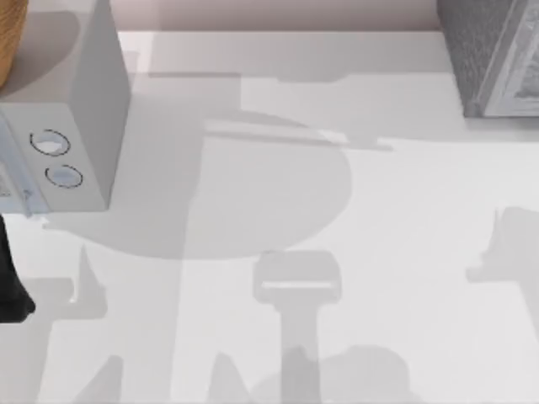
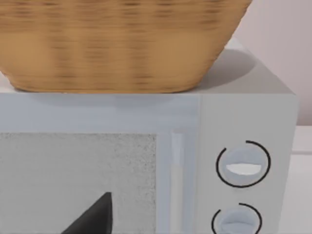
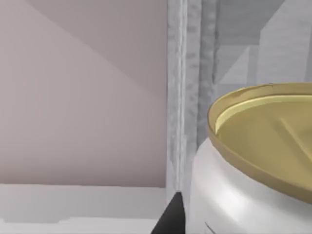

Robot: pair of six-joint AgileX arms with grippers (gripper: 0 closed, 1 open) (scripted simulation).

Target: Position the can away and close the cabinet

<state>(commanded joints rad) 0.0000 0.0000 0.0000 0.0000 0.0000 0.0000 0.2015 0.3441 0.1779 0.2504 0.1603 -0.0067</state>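
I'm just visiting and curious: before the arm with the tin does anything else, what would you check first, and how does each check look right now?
1. Can upright: ok, gold top up.
2. Can near the cabinet: ok, its pale frame stands right behind it.
3. Right end effector's hold on the can: cannot tell.
4. Cabinet door position: cannot tell.
5. Pale box with dials far from the cabinet: ok, at the table's left.
6. Basket steady on that box: ok.

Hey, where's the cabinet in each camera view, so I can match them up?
Top view: the cabinet sits in the upper right corner.
Right wrist view: its pale edge rises just behind the can.
Left wrist view: this camera faces the dial box and basket instead.
Shared landmark: the pinkish wall behind the table.
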